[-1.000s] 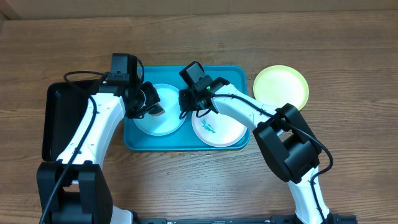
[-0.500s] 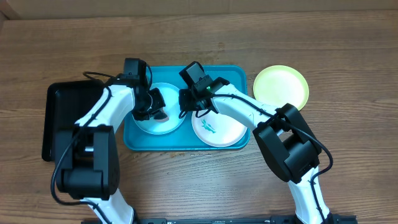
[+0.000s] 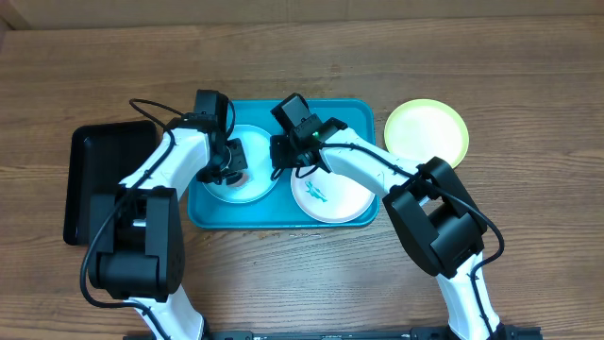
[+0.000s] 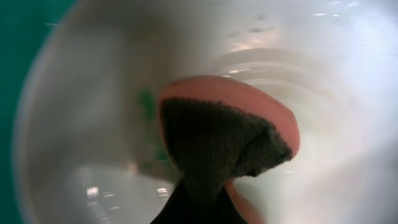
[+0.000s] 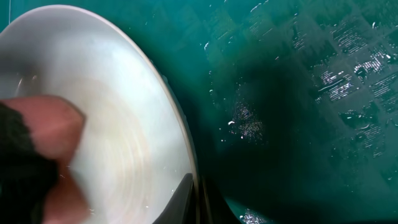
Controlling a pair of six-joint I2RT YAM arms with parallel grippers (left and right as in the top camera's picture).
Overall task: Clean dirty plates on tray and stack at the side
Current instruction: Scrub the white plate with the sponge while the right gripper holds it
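The light blue plate point(image 3: 257, 149) lies in the left half of the teal tray point(image 3: 351, 111). My left gripper point(image 3: 232, 170) is shut on a pink sponge with a dark scouring face point(image 4: 227, 127) and presses it on this plate point(image 4: 336, 74) next to a green smear point(image 4: 147, 104). My right gripper point(image 3: 280, 156) is shut on the plate's right rim point(image 5: 194, 177), one finger on each side. The sponge also shows in the right wrist view point(image 5: 37, 124). The white plate point(image 3: 332, 196) with a green-blue smear lies in the tray's right half. The yellow-green plate point(image 3: 426, 130) lies on the table to the right of the tray.
A smaller black tray point(image 3: 94, 179) lies on the table left of the teal tray. The wet teal tray floor point(image 5: 298, 93) shows right of the held rim. Bare wooden table lies behind and in front of the trays.
My left arm has swung in and the sponge has come down onto the light blue plate. My right gripper stays on the rim.
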